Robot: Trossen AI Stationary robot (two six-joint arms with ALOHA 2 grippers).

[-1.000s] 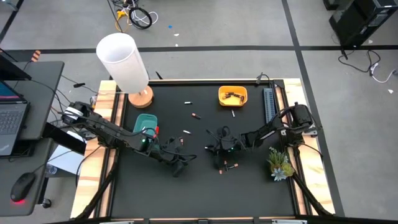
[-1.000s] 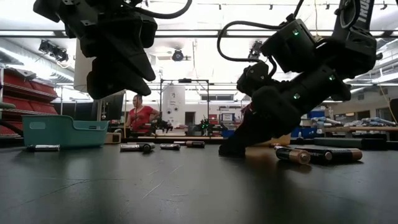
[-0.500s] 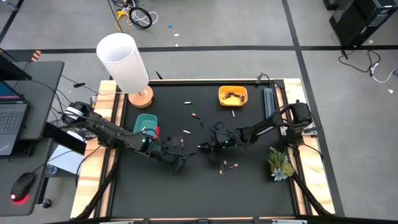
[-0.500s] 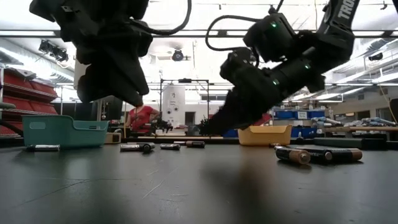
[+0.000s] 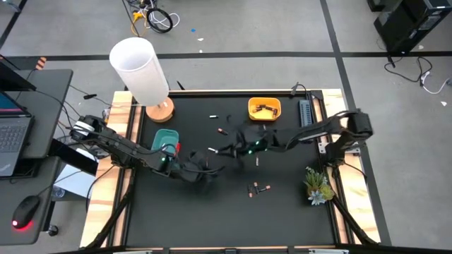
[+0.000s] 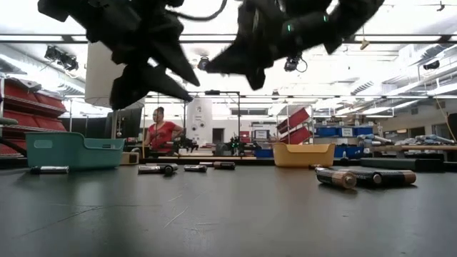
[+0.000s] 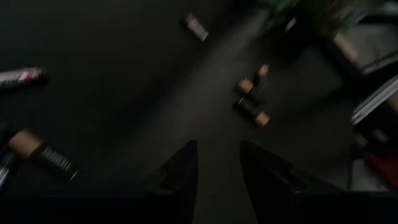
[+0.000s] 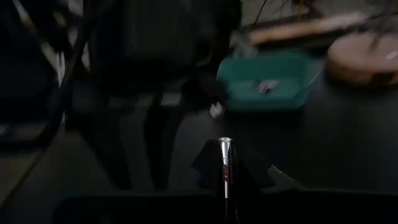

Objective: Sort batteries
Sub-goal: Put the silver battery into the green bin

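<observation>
Loose batteries lie on the black table: three near the front, others (image 5: 222, 131) toward the back. My right gripper (image 5: 217, 151) is high over the table's middle, shut on a thin silver-tipped battery (image 8: 225, 163), and faces the teal bin (image 8: 267, 81). Close by on its left, also above the table, my left gripper (image 7: 217, 168) hangs open with nothing between its fingers. The orange bin (image 5: 264, 108) at the back holds several batteries. My right gripper pinches the battery between its two fingers. The battery lies along the fingers, and its silver end (image 8: 225, 144) sticks out past their tips. It is lifted clear of the table.
A white cylinder on a wooden foot (image 5: 141, 70) stands at the back left corner. A green plant sprig (image 5: 318, 185) sits at the right edge and a grey strip (image 5: 305, 116) at the back right. The two arms are close together over the table's middle.
My right gripper has risen from the table near the front three batteries with the battery in its fingers. It has gone toward the left and far side, nearer the teal bin. My left gripper has turned at the wrist where it was.
</observation>
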